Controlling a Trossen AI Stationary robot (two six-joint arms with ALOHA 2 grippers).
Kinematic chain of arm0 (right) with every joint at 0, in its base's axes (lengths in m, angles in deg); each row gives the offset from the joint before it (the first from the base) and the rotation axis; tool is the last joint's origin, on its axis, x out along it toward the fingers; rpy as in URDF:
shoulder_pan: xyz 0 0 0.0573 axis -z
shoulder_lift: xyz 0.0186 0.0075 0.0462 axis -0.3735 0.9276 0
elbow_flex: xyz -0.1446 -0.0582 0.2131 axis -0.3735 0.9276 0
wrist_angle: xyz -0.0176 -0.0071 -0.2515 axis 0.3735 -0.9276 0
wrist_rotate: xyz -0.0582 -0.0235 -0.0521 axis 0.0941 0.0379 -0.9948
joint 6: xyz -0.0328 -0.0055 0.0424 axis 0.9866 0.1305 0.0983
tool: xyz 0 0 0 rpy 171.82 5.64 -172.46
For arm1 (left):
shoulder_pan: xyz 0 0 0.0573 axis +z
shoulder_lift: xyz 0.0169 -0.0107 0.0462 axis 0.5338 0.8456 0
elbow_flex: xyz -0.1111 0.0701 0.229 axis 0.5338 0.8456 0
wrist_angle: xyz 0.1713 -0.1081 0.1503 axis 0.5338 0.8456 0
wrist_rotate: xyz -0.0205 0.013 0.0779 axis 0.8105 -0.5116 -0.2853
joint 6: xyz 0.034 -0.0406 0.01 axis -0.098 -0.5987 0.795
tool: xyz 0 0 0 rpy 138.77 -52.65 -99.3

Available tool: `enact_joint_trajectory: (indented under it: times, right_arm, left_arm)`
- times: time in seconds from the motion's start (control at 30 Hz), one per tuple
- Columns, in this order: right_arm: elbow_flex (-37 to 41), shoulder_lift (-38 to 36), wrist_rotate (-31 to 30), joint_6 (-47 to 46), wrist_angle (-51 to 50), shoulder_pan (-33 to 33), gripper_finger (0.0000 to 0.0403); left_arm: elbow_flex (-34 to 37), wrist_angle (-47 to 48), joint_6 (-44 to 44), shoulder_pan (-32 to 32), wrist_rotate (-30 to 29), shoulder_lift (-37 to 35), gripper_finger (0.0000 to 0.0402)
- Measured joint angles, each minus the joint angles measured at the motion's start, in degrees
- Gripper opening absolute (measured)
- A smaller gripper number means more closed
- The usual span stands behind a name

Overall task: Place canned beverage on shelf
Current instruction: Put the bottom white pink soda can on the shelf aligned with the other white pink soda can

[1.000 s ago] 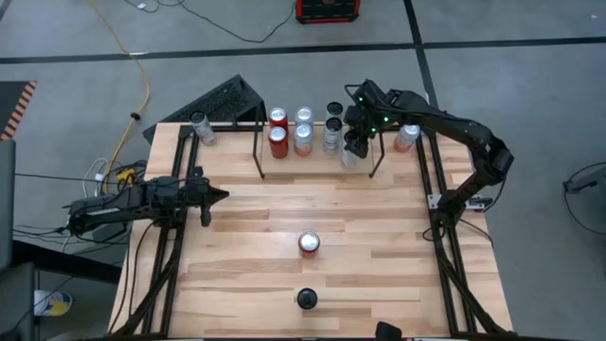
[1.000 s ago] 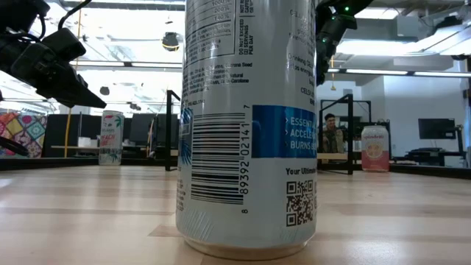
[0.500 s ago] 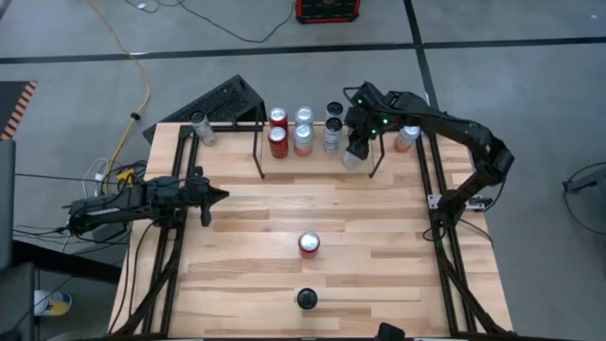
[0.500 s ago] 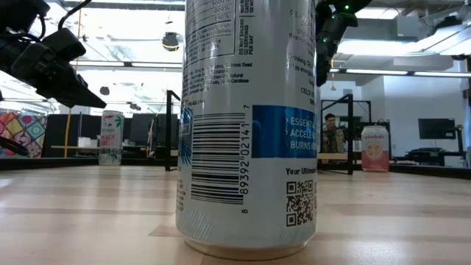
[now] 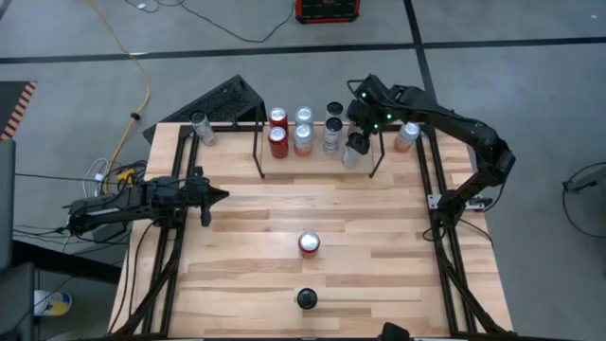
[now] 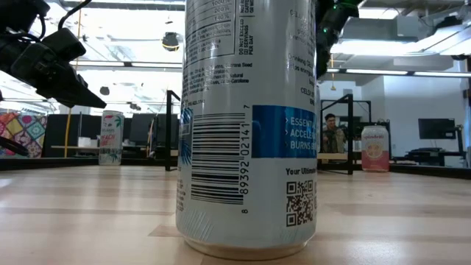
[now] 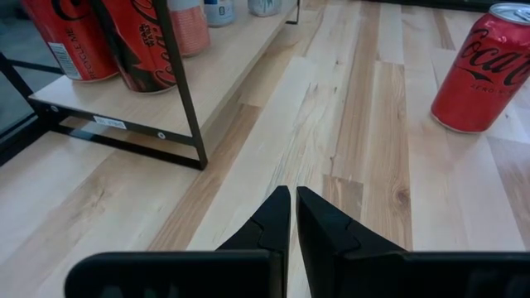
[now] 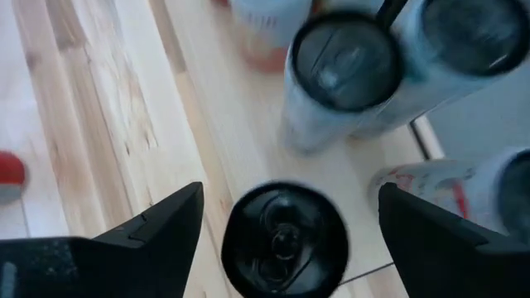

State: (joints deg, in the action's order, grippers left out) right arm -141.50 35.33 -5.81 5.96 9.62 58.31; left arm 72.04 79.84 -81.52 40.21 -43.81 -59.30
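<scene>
Right pincer (image 5: pixel 357 135) lifted, spread (can (image 8: pixel 286 239) released) on shelf (image 5: pixel 258 152)

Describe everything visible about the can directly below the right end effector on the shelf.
The can is a tall, slim can with a black top and pull tab and a pale silvery body. It stands upright at the shelf's right end, in the front row, just to the right of two similar black-topped cans. The right end effector hovers above it, its fingers spread wide on either side and clear of it. Only the shelf board touches it.
</scene>
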Motion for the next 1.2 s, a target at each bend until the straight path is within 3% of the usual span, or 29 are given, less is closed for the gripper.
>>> enact_joint_trajectory:
  times: [0.23, 0.63, 0.83, 1.2]
  right_arm:
    - [-7.2, 0.0, 0.0, -7.8, -0.9, 0.0, 0.0337]
    - [-14.8, 0.0, 0.0, -39.3, -8.5, -2.0, 0.0336]
    - [-14.8, 0.9, -7.6, -48.9, -13.3, -6.3, 0.0336]
    - [-14.4, 1.1, -20.9, -56.7, -18.6, -10.3, 0.0336]
  left_arm:
    - [0.0, 0.0, 0.0, 0.0, 0.0, 0.0, 0.0011]
    - [0.0, 0.0, 0.0, 0.0, 0.0, 0.0, 0.0011]
    - [0.0, 0.0, 0.0, 0.0, 0.0, 0.0, 0.0011]
    - [0.0, 0.0, 0.0, 0.0, 0.0, 0.0, 0.0011]
